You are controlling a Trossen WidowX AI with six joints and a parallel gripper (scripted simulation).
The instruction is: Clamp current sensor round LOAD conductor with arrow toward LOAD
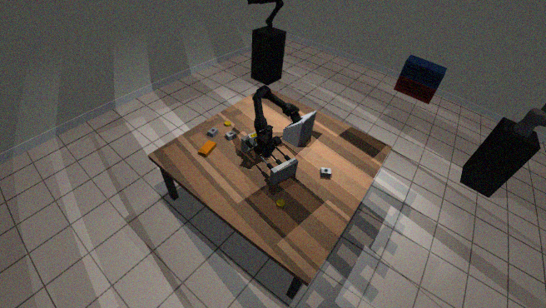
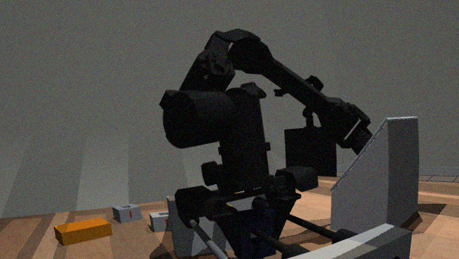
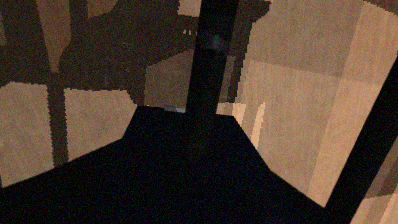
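My gripper [image 1: 266,149] [image 2: 260,224] points down over the rods between the two grey stands. Its fingers stand partly apart and are open. The dark blue sensor [image 2: 264,229] is low between them, around the middle rod as far as I can see; its arrow and latch are hidden. A left rod [image 2: 210,241] and a right rod [image 2: 311,227] run beside it. In the wrist view one dark rod [image 3: 215,45] runs down the middle to a large dark shape, another [image 3: 367,135] stands at the right. A yellow label [image 1: 253,135] is on the rear stand; I cannot read it.
The front stand [image 1: 284,171] [image 2: 367,245] and a tall grey panel [image 1: 300,130] [image 2: 364,196] flank the arm. An orange block [image 1: 206,148] [image 2: 84,231], small grey blocks [image 1: 212,132] [image 1: 230,135] [image 1: 325,172] and yellow discs [image 1: 227,123] [image 1: 280,203] lie on the table.
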